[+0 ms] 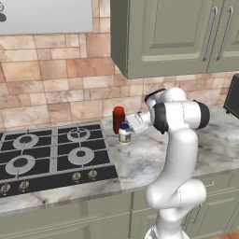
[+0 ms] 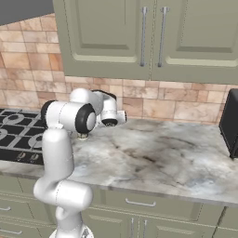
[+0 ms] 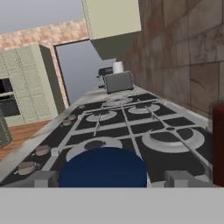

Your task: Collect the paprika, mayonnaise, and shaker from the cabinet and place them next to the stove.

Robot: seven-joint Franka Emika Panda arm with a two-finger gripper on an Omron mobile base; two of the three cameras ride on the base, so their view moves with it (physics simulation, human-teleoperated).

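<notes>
From the left base view, the stove (image 1: 51, 156) sits in the counter. Just past its right edge stand the paprika (image 1: 118, 119) and the mayonnaise (image 1: 124, 133), close together, the red bottle behind the white jar. I think they are there because that is the spot the job asks for. The gripper (image 1: 135, 125) is right beside the jar. The cabinet (image 1: 172, 35) hangs above, doors shut, so what it has inside is hidden. I cannot see the shaker, so it looks like it is yet to be fetched.

From the right base view, the arm bends over the counter (image 2: 153, 158) beside the stove. The jar is mostly hidden behind it.

From the hand view, the jar's blue lid lies between the two fingertips (image 3: 43, 178), which are spread wide on either side of it, not squeezing. The burners stretch away beyond.
</notes>
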